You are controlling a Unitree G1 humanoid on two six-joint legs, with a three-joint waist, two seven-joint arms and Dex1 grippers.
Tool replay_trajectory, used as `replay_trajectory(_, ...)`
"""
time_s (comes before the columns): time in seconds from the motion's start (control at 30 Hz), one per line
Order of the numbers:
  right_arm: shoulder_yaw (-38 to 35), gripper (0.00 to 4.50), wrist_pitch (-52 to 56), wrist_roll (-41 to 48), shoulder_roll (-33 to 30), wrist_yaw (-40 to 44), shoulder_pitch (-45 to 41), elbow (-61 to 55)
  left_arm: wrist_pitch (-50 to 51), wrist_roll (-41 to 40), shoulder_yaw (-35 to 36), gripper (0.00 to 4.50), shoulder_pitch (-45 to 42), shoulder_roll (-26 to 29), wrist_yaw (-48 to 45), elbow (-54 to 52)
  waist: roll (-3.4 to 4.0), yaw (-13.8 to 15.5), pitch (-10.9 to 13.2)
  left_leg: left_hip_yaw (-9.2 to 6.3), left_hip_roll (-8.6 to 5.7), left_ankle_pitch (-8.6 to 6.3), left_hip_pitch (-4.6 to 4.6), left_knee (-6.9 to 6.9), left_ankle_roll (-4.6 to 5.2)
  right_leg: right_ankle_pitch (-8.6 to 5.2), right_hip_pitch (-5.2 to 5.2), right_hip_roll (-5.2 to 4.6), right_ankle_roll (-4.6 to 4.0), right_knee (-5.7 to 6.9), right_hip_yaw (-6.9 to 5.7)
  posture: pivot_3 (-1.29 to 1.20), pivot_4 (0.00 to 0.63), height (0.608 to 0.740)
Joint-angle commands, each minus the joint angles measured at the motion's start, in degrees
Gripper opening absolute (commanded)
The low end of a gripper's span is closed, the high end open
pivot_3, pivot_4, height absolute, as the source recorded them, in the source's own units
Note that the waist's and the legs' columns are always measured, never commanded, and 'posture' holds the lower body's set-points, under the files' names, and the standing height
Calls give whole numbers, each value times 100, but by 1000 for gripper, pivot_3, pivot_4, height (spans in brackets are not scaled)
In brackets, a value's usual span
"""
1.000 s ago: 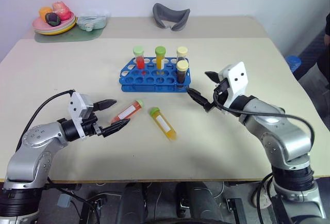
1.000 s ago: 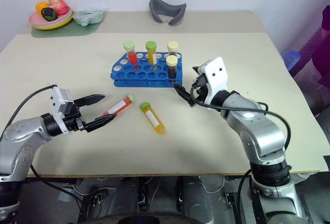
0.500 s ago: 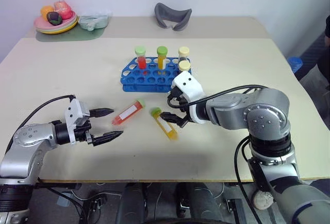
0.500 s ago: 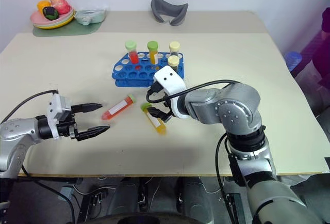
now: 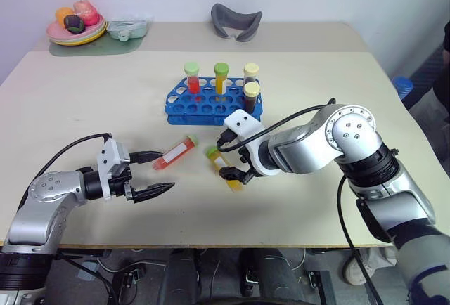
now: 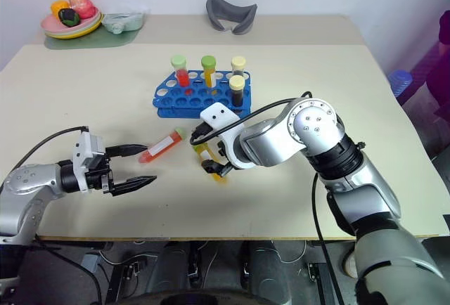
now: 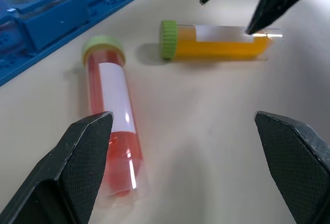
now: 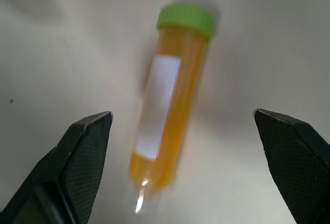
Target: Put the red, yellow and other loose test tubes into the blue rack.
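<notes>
Right end effector (image 5: 228,157), fingers apart, straddles the clear yellow-liquid, green-capped tube (image 5: 223,169) lying centre-frame on the counter (image 5: 84,94); lower squarely across its mid-body before closing, avoiding roll.

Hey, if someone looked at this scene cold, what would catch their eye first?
Probably the blue rack mid-table with four capped tubes standing in it. In front lie two loose tubes: the yellow tube, bracketed by the open right gripper, and the red tube near the open left gripper.
</notes>
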Motion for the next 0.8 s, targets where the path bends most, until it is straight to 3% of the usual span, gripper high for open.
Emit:
replay_trajectory(0.03, 347, 4462, -374, 226, -32, -262, -143, 125, -72, -34, -1, 4500, -99, -2, -64, -78, 0, -3, 0, -1, 1, 0, 0, 0, 0, 0, 0, 0, 0, 0, 0, 0, 150, 666)
replay_trajectory(0.27, 685, 4462, -551, 226, 104, -538, -188, 395, -63, -41, -51, 4500, -118, -59, -34, -87, 0, 1, 0, -5, 3, -1, 0, -1, 1, 0, -2, -2, 0, 0, 1, 0, 150, 666)
replay_trajectory(0.8, 1045, 4462, -431, 226, -469, -1252, -251, 397, -61, -19, -88, 4500, -190, -227, 149, -168, 0, 24, 0, -6, 2, -1, 0, 0, 3, 0, 1, -5, 0, -2, 1, 0, 150, 666)
